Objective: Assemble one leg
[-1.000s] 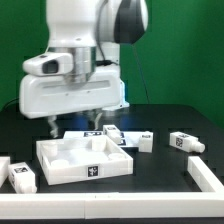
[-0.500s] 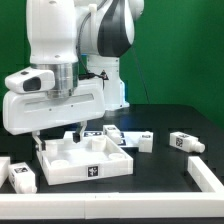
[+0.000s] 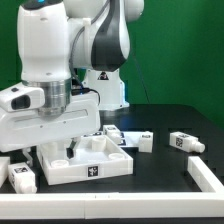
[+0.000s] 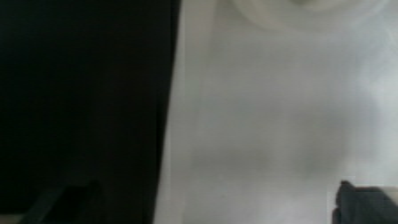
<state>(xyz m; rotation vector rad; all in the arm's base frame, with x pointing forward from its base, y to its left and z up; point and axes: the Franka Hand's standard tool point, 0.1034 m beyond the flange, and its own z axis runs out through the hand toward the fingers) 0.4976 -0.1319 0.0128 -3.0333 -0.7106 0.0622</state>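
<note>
The white square panel (image 3: 60,176) with a raised rim lies on the black table. My gripper (image 3: 50,152) is open and empty, low over the panel's side toward the exterior view's left. In the wrist view my gripper (image 4: 217,206) has its dark fingertips (image 4: 363,200) far apart, with the blurred white panel (image 4: 267,120) and black table between them. Small white tagged legs lie around: one at the front left (image 3: 22,176), two behind the panel (image 3: 140,140), and one at the right (image 3: 185,141).
A long white bar (image 3: 210,178) lies at the exterior view's right edge. Another white part (image 3: 3,165) shows at the left edge. The robot's base (image 3: 105,90) stands behind the panel, before a green backdrop.
My arm has swung toward the exterior view's left and come down, from above the panel's back edge to low over its left side. The gripper stays open.
</note>
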